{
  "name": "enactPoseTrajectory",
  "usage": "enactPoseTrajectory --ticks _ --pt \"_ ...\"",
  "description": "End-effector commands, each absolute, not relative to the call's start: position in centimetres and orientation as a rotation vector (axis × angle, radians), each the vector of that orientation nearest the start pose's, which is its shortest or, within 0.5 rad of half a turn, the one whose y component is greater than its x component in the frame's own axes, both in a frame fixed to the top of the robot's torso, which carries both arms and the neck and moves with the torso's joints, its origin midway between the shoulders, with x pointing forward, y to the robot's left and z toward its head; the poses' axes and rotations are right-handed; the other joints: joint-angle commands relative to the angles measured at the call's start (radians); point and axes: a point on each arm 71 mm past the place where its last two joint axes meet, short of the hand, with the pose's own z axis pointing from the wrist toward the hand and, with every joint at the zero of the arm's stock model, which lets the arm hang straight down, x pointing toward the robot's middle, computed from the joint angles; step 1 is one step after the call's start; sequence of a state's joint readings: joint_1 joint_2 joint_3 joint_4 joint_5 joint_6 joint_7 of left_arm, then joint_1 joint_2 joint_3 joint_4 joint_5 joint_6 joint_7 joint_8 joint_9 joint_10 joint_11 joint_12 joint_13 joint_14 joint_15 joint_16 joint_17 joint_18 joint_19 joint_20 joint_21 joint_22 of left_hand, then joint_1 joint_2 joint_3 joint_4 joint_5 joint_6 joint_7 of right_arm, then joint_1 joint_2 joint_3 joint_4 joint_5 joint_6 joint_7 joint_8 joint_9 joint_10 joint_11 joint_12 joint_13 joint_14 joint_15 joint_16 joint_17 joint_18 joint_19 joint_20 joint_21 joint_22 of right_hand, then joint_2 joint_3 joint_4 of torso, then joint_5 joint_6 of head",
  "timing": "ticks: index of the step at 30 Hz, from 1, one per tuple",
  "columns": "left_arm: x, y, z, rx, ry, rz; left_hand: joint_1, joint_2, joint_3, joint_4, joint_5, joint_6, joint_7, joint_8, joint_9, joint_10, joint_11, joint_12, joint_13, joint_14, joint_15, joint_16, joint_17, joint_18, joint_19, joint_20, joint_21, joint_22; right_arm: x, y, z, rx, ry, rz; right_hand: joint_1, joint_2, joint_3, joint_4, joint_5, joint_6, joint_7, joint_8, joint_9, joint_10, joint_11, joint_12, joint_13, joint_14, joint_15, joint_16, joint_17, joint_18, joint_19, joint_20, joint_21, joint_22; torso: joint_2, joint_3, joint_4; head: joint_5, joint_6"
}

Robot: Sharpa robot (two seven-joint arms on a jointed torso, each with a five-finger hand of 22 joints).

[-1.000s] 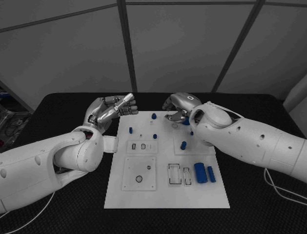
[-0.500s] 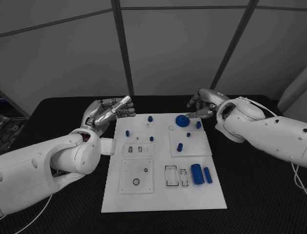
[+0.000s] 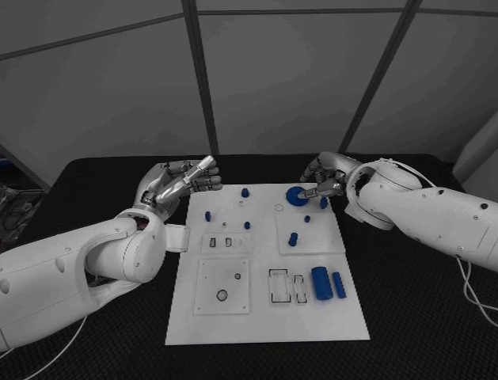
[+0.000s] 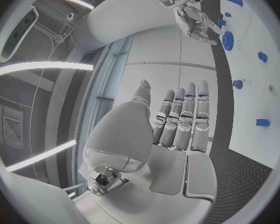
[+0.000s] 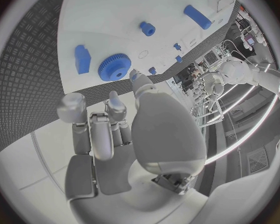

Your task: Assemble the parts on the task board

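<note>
My left hand [image 3: 183,184] hovers at the far left corner of the board [image 3: 268,309], above the black table [image 3: 420,317]. Its fingers [image 4: 180,118] lie straight and pressed side by side, holding nothing.

My right hand [image 3: 326,179] is at the far right corner of the board. Its fingertips [image 5: 134,76] sit at the blue gear [image 3: 298,196], which lies flat on the board's far edge. The thumb tip looks to be touching the gear's rim; I cannot tell whether it is a true pinch, since the other fingers are loosely curled beside it.

Other parts on the board: a small block [image 5: 82,58] just beside the gear, a peg [image 3: 245,191] to the gear's left, another peg [image 3: 207,215] nearer the left edge, a short cylinder [image 3: 293,238] mid-board, and two larger cylinders [image 3: 321,283] lying side by side near the right edge.
</note>
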State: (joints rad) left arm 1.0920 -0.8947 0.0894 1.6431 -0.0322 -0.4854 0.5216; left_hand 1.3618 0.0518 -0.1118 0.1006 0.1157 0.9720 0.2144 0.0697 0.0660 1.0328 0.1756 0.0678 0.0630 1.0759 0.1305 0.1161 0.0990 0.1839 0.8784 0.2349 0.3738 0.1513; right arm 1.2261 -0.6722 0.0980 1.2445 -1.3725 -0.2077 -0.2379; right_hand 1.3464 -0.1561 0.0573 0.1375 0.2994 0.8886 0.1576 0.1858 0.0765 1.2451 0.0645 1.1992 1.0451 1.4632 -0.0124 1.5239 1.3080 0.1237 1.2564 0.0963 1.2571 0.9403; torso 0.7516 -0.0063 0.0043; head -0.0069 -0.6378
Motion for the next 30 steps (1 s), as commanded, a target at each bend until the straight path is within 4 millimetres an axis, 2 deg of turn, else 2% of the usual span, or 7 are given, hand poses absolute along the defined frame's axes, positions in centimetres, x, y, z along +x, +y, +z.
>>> enactPoseTrajectory --ticks 1,5,13,16,30 --pt "46.9 21.2 -16.2 -1.085 1.192 -1.559 -0.005 0.006 -0.003 -0.004 -0.004 -0.001 0.004 -0.006 -0.001 -0.008 -0.002 -0.005 0.000 -0.003 0.002 -0.004 0.001 -0.003 -0.003 0.004 -0.001 -0.001 55.8 -20.4 -15.1 0.093 1.703 0.513 0.011 0.000 0.000 0.007 0.003 -0.009 0.000 0.005 -0.002 0.003 0.006 0.004 0.004 0.086 0.008 0.007 0.168 -0.007 0.004 0.004 0.006 0.003 0.002 0.0015 0.0010 0.001 -0.004" --pt "46.9 21.2 -16.2 -1.086 1.192 -1.559 -0.005 0.006 -0.003 -0.004 -0.004 -0.001 0.004 -0.006 -0.001 -0.008 -0.002 -0.005 0.000 -0.003 0.002 -0.004 0.001 -0.003 -0.003 0.004 -0.001 -0.001 56.0 -20.1 -15.1 0.092 1.690 0.506 0.020 0.003 0.000 0.012 0.004 -0.014 0.001 0.008 -0.002 0.008 0.007 0.014 0.015 0.088 0.009 0.011 0.177 -0.008 0.008 0.005 0.011 0.012 0.002 0.0002 0.0010 -0.002 -0.003" --pt "46.9 21.2 -16.2 -1.087 1.194 -1.557 -0.005 0.006 -0.004 -0.005 -0.004 -0.002 0.004 -0.006 -0.001 -0.009 -0.001 -0.005 0.000 -0.004 0.002 -0.006 0.001 -0.003 -0.004 0.004 -0.001 -0.002 56.1 -19.4 -15.2 0.054 1.701 0.489 0.035 0.012 0.000 0.022 0.006 -0.005 -0.001 0.028 0.001 0.041 0.006 0.060 0.072 0.092 0.009 0.019 0.194 -0.013 0.022 0.006 0.029 0.041 0.002 0.0007 0.0000 -0.001 -0.009" --pt "47.0 21.2 -16.3 -1.088 1.194 -1.556 -0.005 0.006 -0.004 -0.005 -0.004 -0.002 0.004 -0.006 -0.001 -0.009 -0.001 -0.005 0.000 -0.004 0.002 -0.006 0.001 -0.003 -0.004 0.004 -0.001 -0.002 56.1 -19.2 -15.3 0.041 1.712 0.484 0.038 0.013 0.001 0.023 0.008 -0.003 -0.002 0.032 0.002 0.046 0.005 0.068 0.082 0.093 0.009 0.020 0.197 -0.014 0.023 0.006 0.031 0.045 0.001 0.0011 0.0001 0.001 -0.014" --pt "47.0 21.2 -16.3 -1.089 1.194 -1.554 -0.005 0.006 -0.004 -0.005 -0.004 -0.002 0.004 -0.006 -0.001 -0.009 -0.001 -0.005 0.000 -0.004 0.002 -0.006 0.001 -0.003 -0.004 0.004 -0.001 -0.002 56.1 -19.3 -15.7 0.013 1.753 0.456 0.042 0.015 0.002 0.023 0.011 -0.003 -0.002 0.035 0.002 0.050 0.005 0.075 0.091 0.094 0.008 0.023 0.203 -0.014 0.026 0.006 0.034 0.050 0.001 0.0007 0.0011 0.001 -0.019"
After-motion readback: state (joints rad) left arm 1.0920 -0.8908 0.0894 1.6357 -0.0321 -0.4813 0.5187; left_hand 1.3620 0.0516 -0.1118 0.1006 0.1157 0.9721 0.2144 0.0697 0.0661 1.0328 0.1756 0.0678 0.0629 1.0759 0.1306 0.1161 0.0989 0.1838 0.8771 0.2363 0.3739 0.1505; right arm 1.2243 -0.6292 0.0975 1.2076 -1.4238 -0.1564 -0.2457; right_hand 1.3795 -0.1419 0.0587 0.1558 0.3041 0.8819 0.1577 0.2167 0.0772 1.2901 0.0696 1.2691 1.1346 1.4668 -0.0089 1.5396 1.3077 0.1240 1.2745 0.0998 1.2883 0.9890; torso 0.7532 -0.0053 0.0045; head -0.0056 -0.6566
